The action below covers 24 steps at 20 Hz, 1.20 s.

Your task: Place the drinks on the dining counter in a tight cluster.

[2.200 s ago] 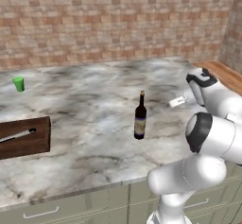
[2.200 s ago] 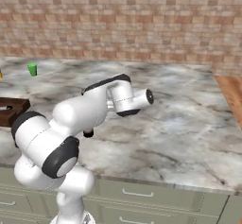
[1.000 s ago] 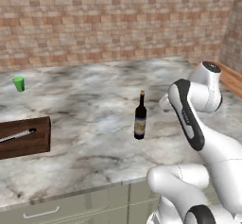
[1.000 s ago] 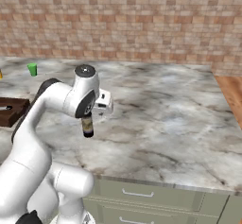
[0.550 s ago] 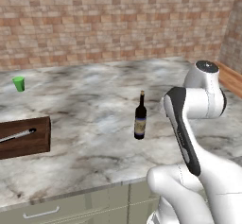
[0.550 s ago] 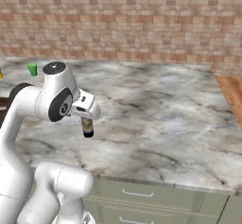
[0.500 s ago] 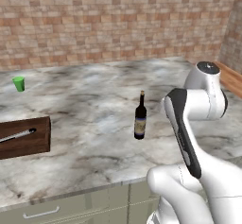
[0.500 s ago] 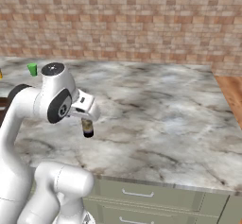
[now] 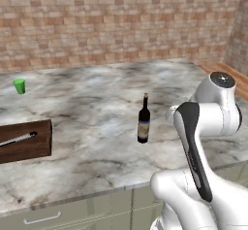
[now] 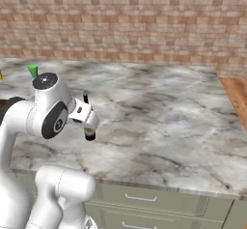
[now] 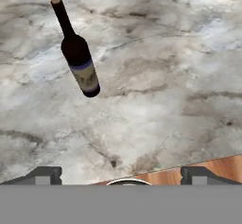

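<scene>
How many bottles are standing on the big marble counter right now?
1. The dark wine bottle stands upright near the middle of the dining counter, in front of the arm. The arm covers some of the counter, so another could be hidden.

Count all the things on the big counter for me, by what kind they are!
wine bottle: 1
green cup: 1
wooden board: 1
utensil on the board: 1
yellow thing at the left edge: 1
Total: at least 5

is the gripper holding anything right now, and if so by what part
Nothing is held. The gripper is open, its fingertips wide apart and bare, and the wine bottle stands free on the dining counter.
</scene>
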Available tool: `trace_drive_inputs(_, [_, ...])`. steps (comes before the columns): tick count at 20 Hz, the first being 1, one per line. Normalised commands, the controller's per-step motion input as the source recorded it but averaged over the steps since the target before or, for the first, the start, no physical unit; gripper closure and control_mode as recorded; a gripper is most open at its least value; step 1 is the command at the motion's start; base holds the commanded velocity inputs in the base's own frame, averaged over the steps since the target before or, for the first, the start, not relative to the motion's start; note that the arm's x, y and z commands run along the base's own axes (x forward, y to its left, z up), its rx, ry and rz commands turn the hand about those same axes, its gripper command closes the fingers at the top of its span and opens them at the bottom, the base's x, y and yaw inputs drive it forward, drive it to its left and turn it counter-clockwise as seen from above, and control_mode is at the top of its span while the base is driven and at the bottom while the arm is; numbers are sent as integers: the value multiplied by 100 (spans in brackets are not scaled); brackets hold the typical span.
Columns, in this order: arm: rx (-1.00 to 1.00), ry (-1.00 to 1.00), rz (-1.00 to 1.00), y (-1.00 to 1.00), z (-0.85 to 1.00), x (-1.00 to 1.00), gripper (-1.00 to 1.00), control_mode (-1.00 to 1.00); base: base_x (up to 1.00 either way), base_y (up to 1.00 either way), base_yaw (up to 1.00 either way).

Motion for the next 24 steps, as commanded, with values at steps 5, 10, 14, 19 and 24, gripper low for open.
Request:
trace_drive_inputs(5, [0, -21, -1, 0, 5, -76, -100, -100, 0, 0, 0])
trace_drive_inputs(10, [0, -7, 0, 0, 0, -28, -100, 100, -35, -5, -3])
trace_drive_inputs(14, [0, 0, 0, 0, 0, 0, -100, 100, 27, 1, -6])
trace_drive_inputs(19, [0, 0, 0, 0, 0, 0, -100, 100, 90, -29, 0])
trace_drive_inputs(24, [0, 0, 0, 0, 0, 0, -100, 100, 70, -79, -32])
